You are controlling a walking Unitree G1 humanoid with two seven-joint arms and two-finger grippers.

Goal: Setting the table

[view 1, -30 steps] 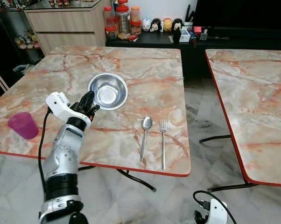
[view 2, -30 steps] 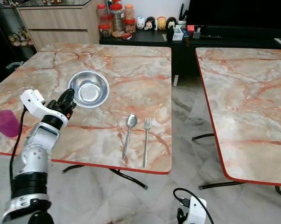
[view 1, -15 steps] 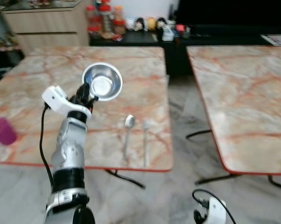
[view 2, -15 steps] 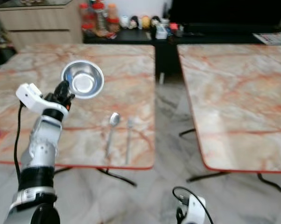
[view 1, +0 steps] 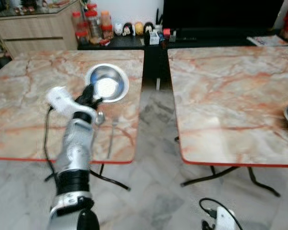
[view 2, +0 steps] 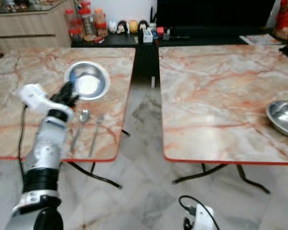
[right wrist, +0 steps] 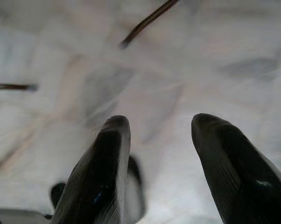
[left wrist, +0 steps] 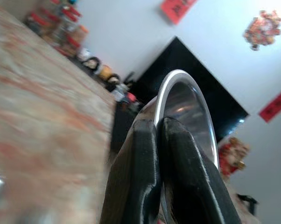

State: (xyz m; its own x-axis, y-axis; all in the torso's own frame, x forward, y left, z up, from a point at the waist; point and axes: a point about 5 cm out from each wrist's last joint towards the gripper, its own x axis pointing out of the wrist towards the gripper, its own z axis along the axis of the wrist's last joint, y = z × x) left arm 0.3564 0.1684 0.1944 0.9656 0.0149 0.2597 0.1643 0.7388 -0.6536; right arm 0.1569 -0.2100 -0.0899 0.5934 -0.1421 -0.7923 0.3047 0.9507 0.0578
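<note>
A shiny steel bowl [view 1: 107, 83] is held tilted above the left marble table [view 1: 19, 120], with my left gripper [view 1: 89, 93] shut on its near rim. In the left wrist view the two black fingers [left wrist: 145, 154] pinch the bowl's rim [left wrist: 192, 112] edge-on. A spoon [view 2: 82, 120] and a fork [view 2: 96, 127] lie side by side near that table's front right corner, just right of my forearm. A second steel bowl [view 2: 283, 117] rests on the right table, at the right edge of the view. My right gripper [right wrist: 157, 126] hangs open over the floor.
A floor gap [view 1: 153, 110] separates the two tables. A dark low cabinet [view 1: 134, 40] with jars and small figurines runs along the back wall, with a black screen above. A wooden sideboard [view 1: 34, 28] stands at back left. Table legs [view 1: 220, 175] cross under the right table.
The left gripper has lifted the bowl off the table by its rim. The whole view has swung right, so the right table and its bowl now show and the purple cup has left the picture.
</note>
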